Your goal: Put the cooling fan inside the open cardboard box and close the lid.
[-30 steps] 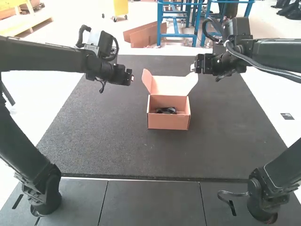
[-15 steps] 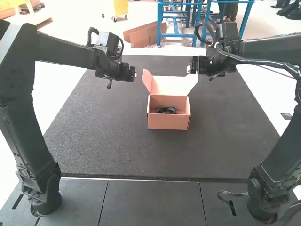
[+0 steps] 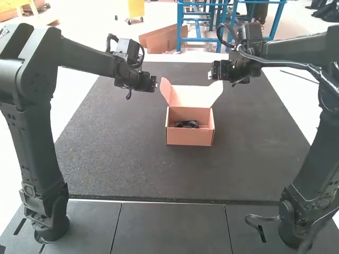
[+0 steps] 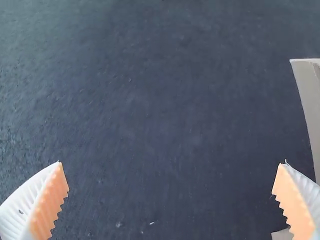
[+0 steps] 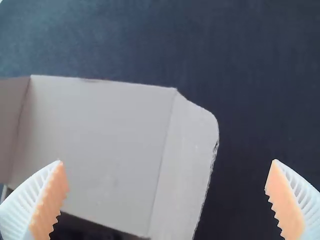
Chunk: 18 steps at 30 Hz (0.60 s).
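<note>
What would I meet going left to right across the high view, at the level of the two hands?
In order: left arm's white-fingered hand → raised lid of the open light-brown cardboard box → right arm's white-fingered hand.

So the small tan cardboard box point(image 3: 190, 135) sits upright around the middle of the counter point(image 3: 116, 159), its lid point(image 3: 193, 95) flipped up at the back with the side tabs splayed out, and the black cooling fan point(image 3: 186, 124) lying down inside it.

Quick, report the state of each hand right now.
Left hand: open, holding nothing.
Right hand: open, holding nothing.
</note>
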Each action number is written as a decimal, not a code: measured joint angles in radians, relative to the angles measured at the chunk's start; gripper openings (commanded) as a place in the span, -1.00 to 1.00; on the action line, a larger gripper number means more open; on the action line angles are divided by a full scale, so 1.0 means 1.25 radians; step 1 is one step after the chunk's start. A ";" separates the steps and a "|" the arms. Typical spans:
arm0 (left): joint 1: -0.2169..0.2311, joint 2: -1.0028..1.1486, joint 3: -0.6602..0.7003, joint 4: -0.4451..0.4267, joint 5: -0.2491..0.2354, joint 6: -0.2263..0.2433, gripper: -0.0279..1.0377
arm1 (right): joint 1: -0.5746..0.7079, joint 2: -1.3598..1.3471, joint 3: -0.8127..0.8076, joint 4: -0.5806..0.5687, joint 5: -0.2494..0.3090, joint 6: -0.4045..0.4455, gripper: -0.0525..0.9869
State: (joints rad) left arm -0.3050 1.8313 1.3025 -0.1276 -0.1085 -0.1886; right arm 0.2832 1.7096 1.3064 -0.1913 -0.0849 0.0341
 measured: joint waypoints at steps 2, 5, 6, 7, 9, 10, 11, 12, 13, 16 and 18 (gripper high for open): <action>0.000 0.012 0.014 -0.003 0.000 0.000 0.87 | 0.000 0.011 0.010 -0.010 -0.001 0.003 0.84; 0.000 0.027 0.036 -0.007 0.005 0.000 0.87 | -0.005 0.027 0.026 -0.026 -0.003 0.009 0.83; 0.000 0.031 0.043 -0.009 0.009 0.001 0.87 | -0.009 0.032 0.031 -0.031 -0.004 0.013 0.80; 0.000 0.034 0.048 -0.008 0.019 0.001 0.87 | -0.013 0.036 0.036 -0.037 -0.003 0.015 0.80; 0.000 0.037 0.056 -0.009 0.037 0.001 0.87 | -0.020 0.043 0.045 -0.044 -0.004 0.018 0.77; -0.001 0.037 0.059 -0.009 0.047 0.001 0.87 | -0.023 0.046 0.047 -0.045 -0.003 0.020 0.77; -0.002 0.038 0.061 -0.009 0.056 0.001 0.87 | -0.026 0.049 0.050 -0.046 -0.003 0.021 0.75; -0.004 0.038 0.063 -0.009 0.063 0.001 0.87 | -0.028 0.051 0.052 -0.048 -0.004 0.021 0.74; -0.008 0.038 0.065 -0.011 0.070 0.001 0.87 | -0.030 0.053 0.053 -0.050 -0.004 0.022 0.74; -0.020 0.038 0.067 -0.015 0.089 0.001 0.87 | -0.031 0.056 0.053 -0.054 -0.008 0.024 0.72; -0.028 0.038 0.067 -0.018 0.099 0.001 0.87 | -0.032 0.057 0.053 -0.058 -0.013 0.026 0.68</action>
State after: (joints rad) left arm -0.3401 1.8782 1.3857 -0.1505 0.0151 -0.1879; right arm 0.2436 1.7813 1.3731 -0.2638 -0.1005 0.0662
